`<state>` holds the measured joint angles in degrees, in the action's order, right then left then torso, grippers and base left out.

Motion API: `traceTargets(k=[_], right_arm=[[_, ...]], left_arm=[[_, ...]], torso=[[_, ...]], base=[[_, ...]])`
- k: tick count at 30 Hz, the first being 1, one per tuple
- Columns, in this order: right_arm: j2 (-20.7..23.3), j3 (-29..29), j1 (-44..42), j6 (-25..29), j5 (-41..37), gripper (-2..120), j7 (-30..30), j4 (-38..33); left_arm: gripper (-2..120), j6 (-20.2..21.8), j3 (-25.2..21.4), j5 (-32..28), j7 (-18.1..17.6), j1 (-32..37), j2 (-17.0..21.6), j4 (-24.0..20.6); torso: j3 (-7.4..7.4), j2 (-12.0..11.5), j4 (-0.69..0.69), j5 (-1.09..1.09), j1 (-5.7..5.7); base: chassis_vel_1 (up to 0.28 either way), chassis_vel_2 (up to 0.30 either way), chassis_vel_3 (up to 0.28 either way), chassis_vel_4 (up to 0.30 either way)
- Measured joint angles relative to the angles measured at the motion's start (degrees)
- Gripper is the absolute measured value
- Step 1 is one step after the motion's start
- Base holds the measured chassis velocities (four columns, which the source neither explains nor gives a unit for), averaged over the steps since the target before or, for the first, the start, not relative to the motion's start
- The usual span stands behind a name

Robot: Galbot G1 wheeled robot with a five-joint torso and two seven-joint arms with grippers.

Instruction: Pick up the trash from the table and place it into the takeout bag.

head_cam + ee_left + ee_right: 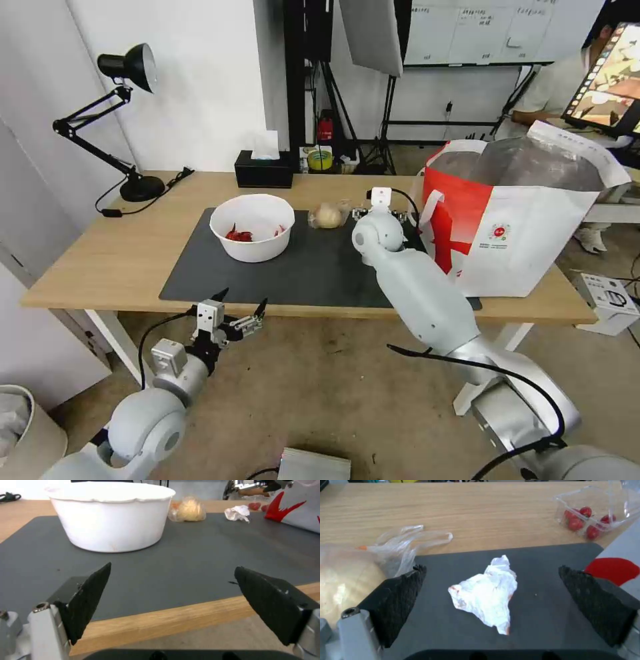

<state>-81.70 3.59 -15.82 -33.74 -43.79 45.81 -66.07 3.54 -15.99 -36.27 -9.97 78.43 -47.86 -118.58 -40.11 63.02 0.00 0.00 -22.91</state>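
Note:
On the dark mat (320,267) of the table (100,247) stand the white bowl (252,227) with red scraps and, to the right of it, the clear bag with a bun (328,215). The red-and-white takeout bag (513,220) stands open at the right end. My right gripper (491,567) hovers open above the crumpled white tissue (485,593), which lies on the mat between its fingers. The clear clamshell box (593,517) with red bits sits beyond, beside the bag. My left gripper (241,299) is open and empty at the table's front edge, facing the bowl (110,517).
A black desk lamp (127,67) stands at the table's back left, and a black tissue box (264,168) sits at the back edge. A white box (607,300) lies on the floor at the right, a bin (27,427) at the lower left.

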Motion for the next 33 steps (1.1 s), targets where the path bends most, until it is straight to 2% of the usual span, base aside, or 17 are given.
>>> traceTargets(k=[33], right_arm=[[-0.7,-1.1,5.7,-3.6,-0.4,100,-6.5,10.1]], left_arm=[[100,-0.1,0.7,0.0,0.1,-0.3,0.1,0.0]], torso=[[0.00,0.0,0.00,0.00,0.00]], base=[[0.000,0.000,0.000,0.000]])
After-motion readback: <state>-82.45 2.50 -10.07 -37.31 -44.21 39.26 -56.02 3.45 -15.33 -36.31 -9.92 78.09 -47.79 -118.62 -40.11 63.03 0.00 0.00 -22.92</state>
